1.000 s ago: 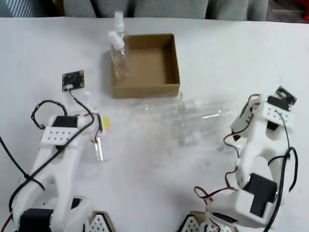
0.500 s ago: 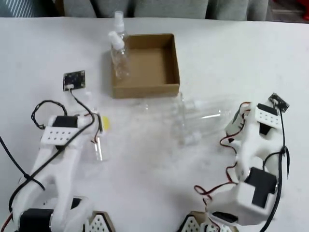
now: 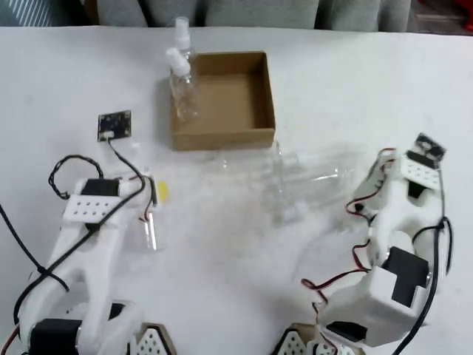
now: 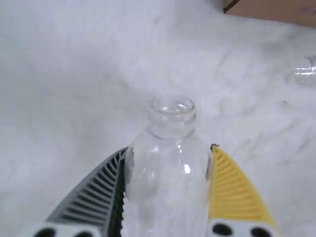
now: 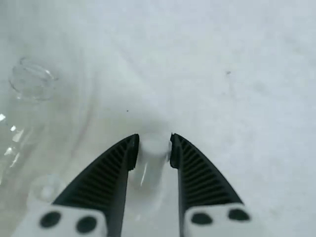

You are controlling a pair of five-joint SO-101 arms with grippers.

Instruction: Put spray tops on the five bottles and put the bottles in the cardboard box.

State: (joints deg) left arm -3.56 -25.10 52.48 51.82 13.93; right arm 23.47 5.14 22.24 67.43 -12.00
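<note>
My left gripper (image 4: pixel 168 153) is shut on a clear bottle (image 4: pixel 170 143) with an open neck and no top; in the high view this bottle (image 3: pixel 150 231) lies by the left arm (image 3: pixel 92 211). Between the black fingers of my right gripper (image 5: pixel 154 140) sits a white spray top (image 5: pixel 154 148), held just above the table near an open bottle neck (image 5: pixel 32 79). The cardboard box (image 3: pixel 262 81) stands at the back centre. Two bottles with spray tops (image 3: pixel 181 74) rest against its left wall. Several clear bottles and loose tops (image 3: pixel 295 177) lie in front of the box.
A small black circuit board (image 3: pixel 114 124) on a cable sits left of the box. The right arm (image 3: pixel 403 200) stands at the right side of the white table (image 3: pixel 355 81). Open room lies at the back right and far left.
The right arm has shifted its pose a little at the table's right side. The left arm and its bottle have stayed where they were.
</note>
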